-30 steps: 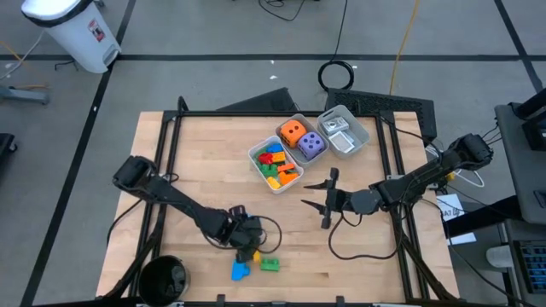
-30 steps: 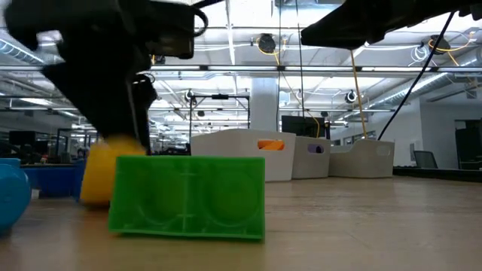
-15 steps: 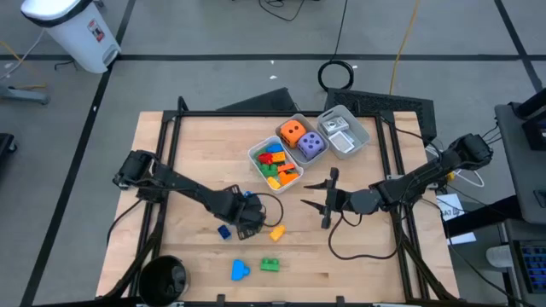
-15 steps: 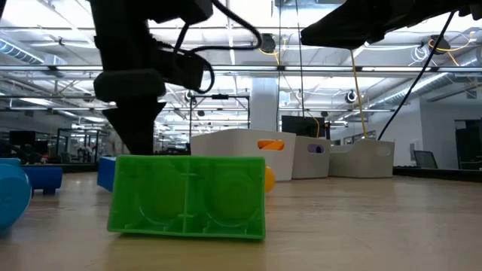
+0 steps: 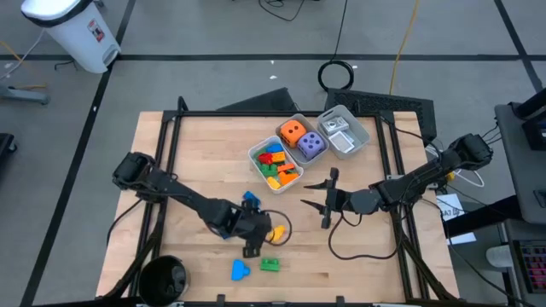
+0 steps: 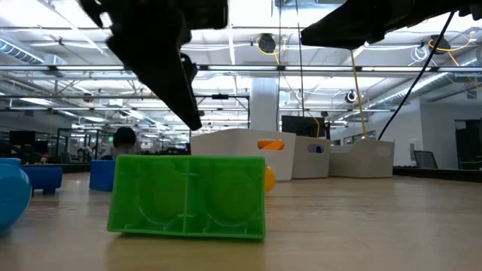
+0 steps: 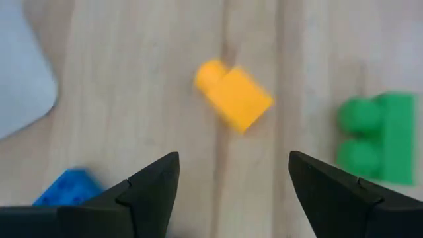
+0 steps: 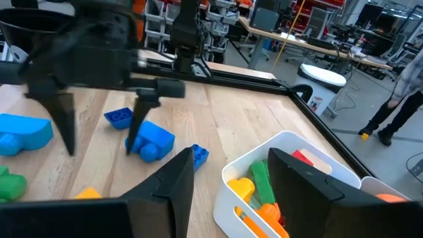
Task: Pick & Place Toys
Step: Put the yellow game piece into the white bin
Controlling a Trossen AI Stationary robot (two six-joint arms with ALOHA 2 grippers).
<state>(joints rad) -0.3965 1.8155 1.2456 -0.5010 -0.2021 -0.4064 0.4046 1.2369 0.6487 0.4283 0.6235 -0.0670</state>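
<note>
Yellow brick [image 7: 233, 99] lies free betw open left claw [image 7: 232, 182] tips.

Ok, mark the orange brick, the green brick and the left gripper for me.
orange brick [image 7: 233, 98]: left wrist view, middle of its top face.
green brick [image 6: 187, 196]: low view, middle of its facing side.
left gripper [image 7: 232, 184]: left wrist view, gap midway between its open fingertips, above the table.

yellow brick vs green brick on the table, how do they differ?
Yellow brick lies askew to the wood grain; green brick lies square to it. Yellow shows one stud, green two. Yellow sits ahead of the open left gripper; green lies off to its side. Both loose on the table, ungripped.
</note>
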